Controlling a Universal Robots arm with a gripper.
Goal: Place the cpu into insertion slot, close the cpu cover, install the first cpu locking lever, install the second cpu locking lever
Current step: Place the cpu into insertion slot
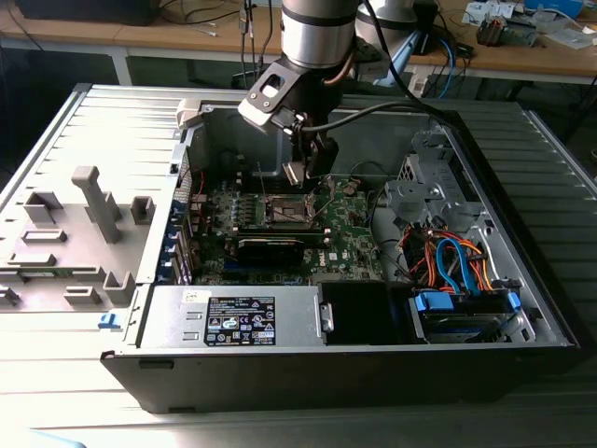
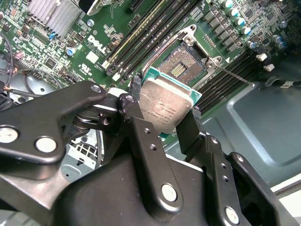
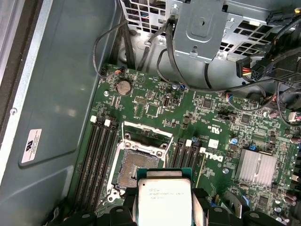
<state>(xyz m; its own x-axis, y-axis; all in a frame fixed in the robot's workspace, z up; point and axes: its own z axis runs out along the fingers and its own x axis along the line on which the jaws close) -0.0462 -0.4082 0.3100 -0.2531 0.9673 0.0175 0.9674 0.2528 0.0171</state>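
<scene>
My gripper (image 1: 306,166) hangs inside the open computer case, shut on the cpu (image 1: 294,174), a small square chip with a silvery face. In both wrist views the cpu (image 2: 167,106) (image 3: 164,200) sits clamped by its edges between the black fingers (image 2: 134,92). It hovers above the green board, a little to one side of the insertion slot (image 2: 181,63) (image 3: 131,167) (image 1: 284,211), whose dark contact field lies bare. The cpu cover (image 3: 146,136) stands flipped open at the slot's edge. A thin lever rod (image 2: 233,75) sticks out beside the slot.
Long memory slots (image 3: 101,155) flank the socket, and a finned heat sink (image 3: 256,167) sits nearby. A power supply (image 1: 252,317) lies at the case's front, with a drive cage and coloured cables (image 1: 457,271) on the exterior view's right. Grey fixtures (image 1: 93,215) stand outside the case.
</scene>
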